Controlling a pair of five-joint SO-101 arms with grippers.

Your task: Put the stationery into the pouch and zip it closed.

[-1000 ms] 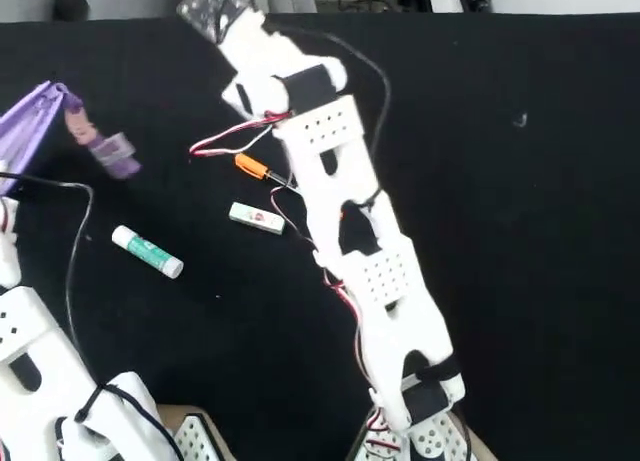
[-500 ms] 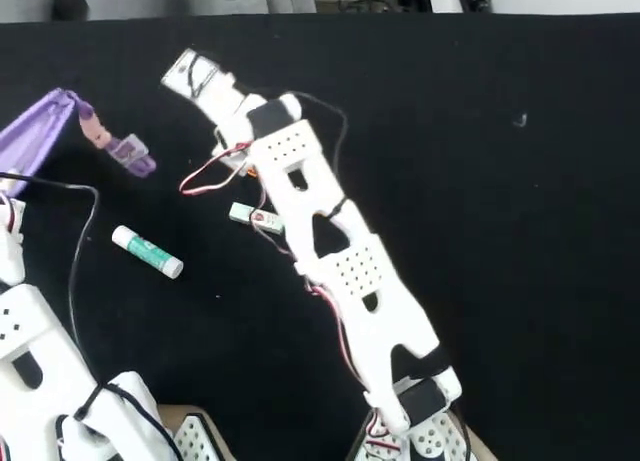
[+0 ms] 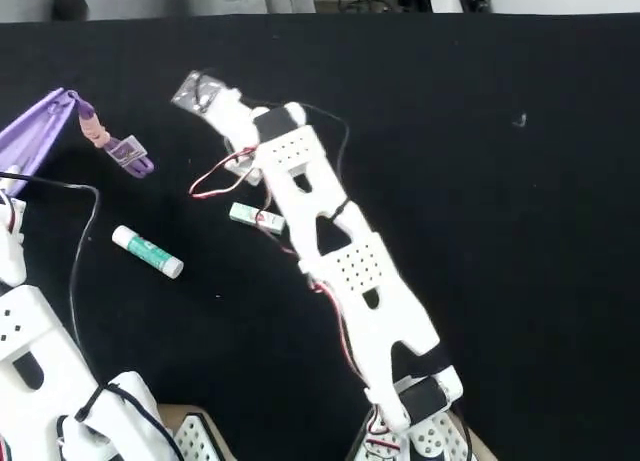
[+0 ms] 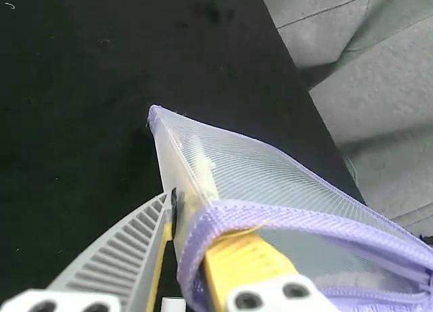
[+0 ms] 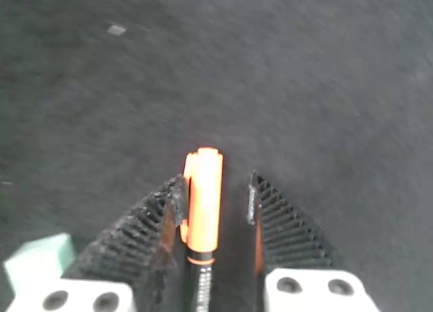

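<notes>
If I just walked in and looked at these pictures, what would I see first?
Probably the big white arm stretching slantwise across the middle of the black table. Up close, a bright orange pen sits between the open fingers of the right gripper. At the left of the high view, the left gripper pinches a purple pouch by its edge.
</notes>
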